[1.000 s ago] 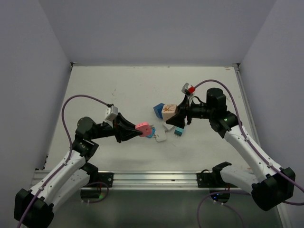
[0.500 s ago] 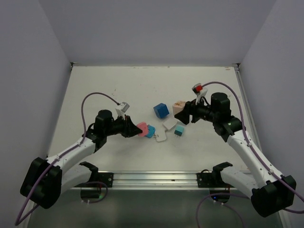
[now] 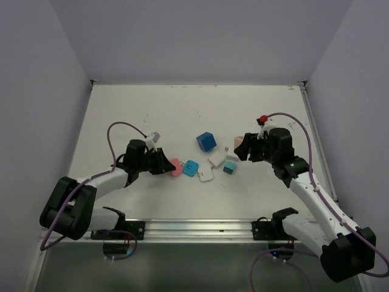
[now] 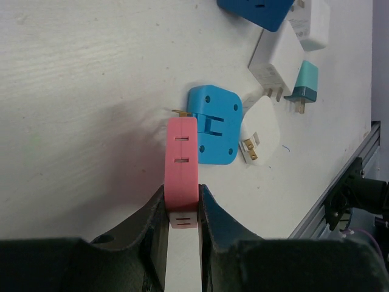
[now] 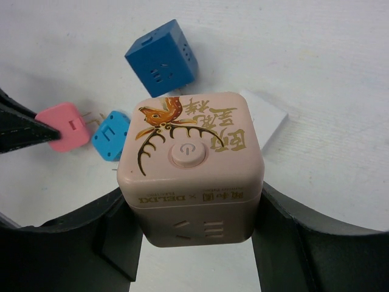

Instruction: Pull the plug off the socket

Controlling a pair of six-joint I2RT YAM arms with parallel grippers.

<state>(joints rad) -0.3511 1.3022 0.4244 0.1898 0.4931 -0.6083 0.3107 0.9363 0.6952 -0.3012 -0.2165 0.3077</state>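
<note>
Pink plug, clamped in the left gripper left of centre toward the near edge, stands well apart from the beige cube socket clasped by the right gripper nearer the right edge; separation judged complete, only set-down outstanding.

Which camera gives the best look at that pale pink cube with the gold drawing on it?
The right wrist view: the cube is large in mid-frame, gold drawing and round button sharp. The top external view shows only a small pinkish blob at the tip of the right arm. The left wrist view misses it.
</note>
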